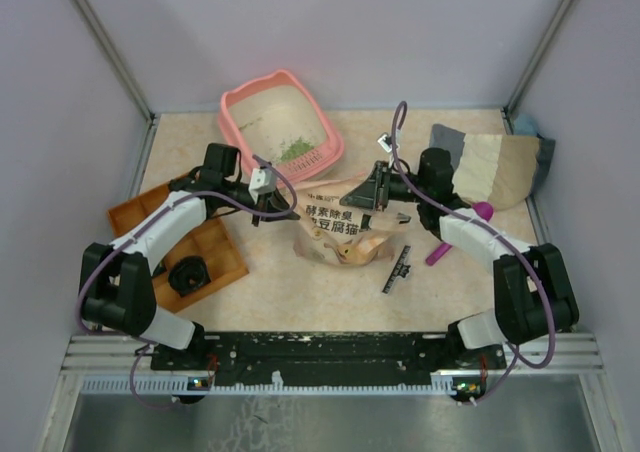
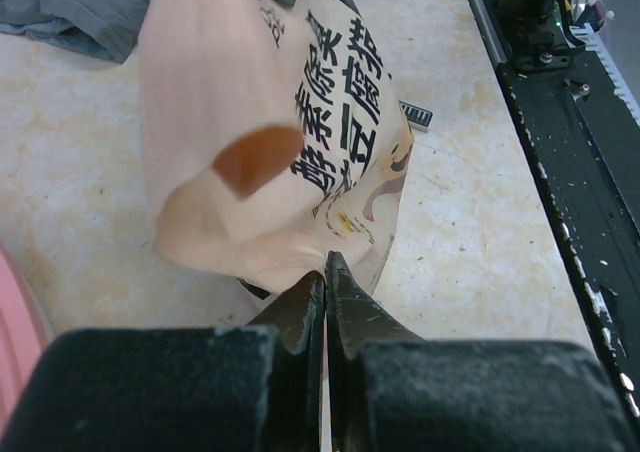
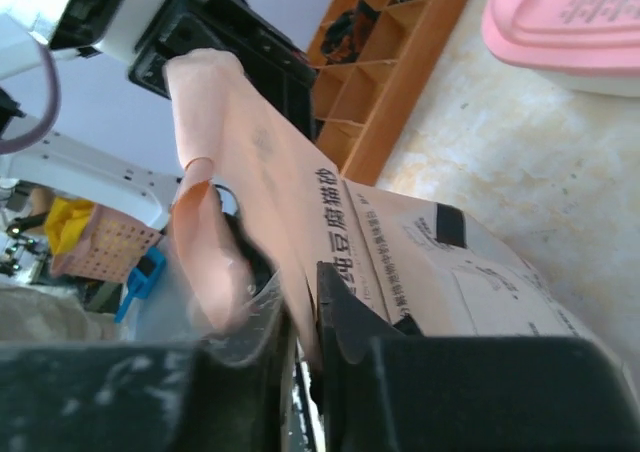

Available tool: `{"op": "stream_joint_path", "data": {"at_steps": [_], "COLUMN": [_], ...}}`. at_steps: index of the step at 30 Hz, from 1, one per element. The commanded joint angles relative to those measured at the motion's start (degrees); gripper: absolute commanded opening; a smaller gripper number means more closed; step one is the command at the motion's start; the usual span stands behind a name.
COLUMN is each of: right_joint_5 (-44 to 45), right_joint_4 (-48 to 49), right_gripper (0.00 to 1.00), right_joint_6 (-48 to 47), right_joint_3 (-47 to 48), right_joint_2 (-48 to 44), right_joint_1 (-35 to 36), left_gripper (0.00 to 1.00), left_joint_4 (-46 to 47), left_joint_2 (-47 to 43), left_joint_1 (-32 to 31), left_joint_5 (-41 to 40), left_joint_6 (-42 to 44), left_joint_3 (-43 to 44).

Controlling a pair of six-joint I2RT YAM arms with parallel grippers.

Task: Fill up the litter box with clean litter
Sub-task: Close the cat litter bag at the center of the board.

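The salmon-pink litter box (image 1: pixel 243 109) stands at the back of the table, and a small pile of green clean litter (image 1: pixel 293 150) lies in its near right corner. In front of it a beige printed paper bag (image 1: pixel 340 230) is stretched between both grippers. My left gripper (image 1: pixel 268 198) is shut on the bag's left edge (image 2: pixel 325 268). On the other side, my right gripper (image 1: pixel 373 194) pinches a fold of the bag's top (image 3: pixel 312 307). The bag's bottom rests on the table.
An orange compartmented tray (image 1: pixel 215 262) sits at the left, under the left arm. A magenta scoop (image 1: pixel 452 238) lies under the right arm. A black strip (image 1: pixel 398 269) lies near the front. A beige and grey cloth lies flat at the back right.
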Motion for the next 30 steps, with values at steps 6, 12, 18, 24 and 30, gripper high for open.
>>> {"op": "stream_joint_path", "data": {"at_steps": [6, 12, 18, 24, 30], "right_joint_5": [4.15, 4.92, 7.93, 11.40, 10.74], "right_joint_4": [-0.58, -2.26, -8.20, -16.60, -18.21], "right_gripper": [0.00, 0.00, 0.00, 0.00, 0.00], "right_joint_6": [2.42, 1.83, -1.45, -5.96, -7.49], "right_joint_3": [-1.88, -1.72, 1.67, 4.42, 4.29], "right_joint_2": [3.31, 6.02, 6.22, 4.40, 6.56], "right_joint_1": [-6.31, -5.98, -6.05, -6.06, -5.74], "left_gripper": [0.00, 0.00, 0.00, 0.42, 0.56], "left_joint_4": [-11.11, -15.79, -17.70, 13.86, 35.13], "left_joint_2": [-3.47, -3.34, -2.33, -7.64, -8.42], "left_joint_1": [4.38, 4.57, 4.57, 3.56, 1.83], "left_joint_5": [8.94, 12.55, 10.81, 1.89, -6.18], "left_joint_6": [12.36, 17.51, 17.52, -13.26, -27.64], "left_joint_3": [0.44, 1.47, 3.17, -6.74, -12.59]}}
